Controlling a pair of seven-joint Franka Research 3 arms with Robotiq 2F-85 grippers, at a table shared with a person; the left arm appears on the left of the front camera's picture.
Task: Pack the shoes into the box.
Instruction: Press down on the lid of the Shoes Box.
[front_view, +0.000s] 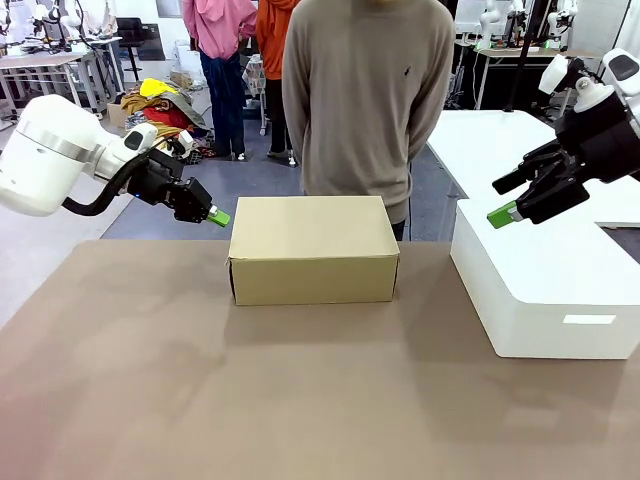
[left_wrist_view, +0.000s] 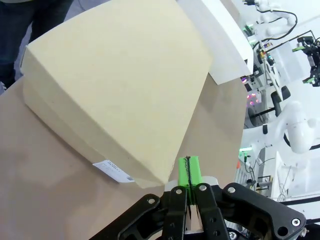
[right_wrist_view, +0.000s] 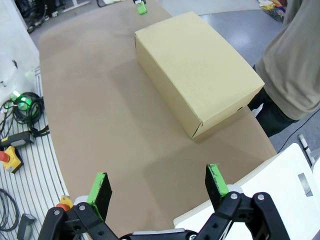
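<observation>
Still closed, the box (front_view: 313, 250) at frame centre looks light, stiff cardboard, best taken by its lid edge; left gripper (front_view: 217, 216) pinched empty, right gripper (front_view: 503, 213) wide open, empty.

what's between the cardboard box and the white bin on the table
Nothing: bare brown table separates the box from the white bin, seen in the front view.

No legible text in any view.
A small white label (left_wrist_view: 114, 171) sits on the side wall of the box (left_wrist_view: 120, 85), near its lower corner; its print is too small to read.
</observation>
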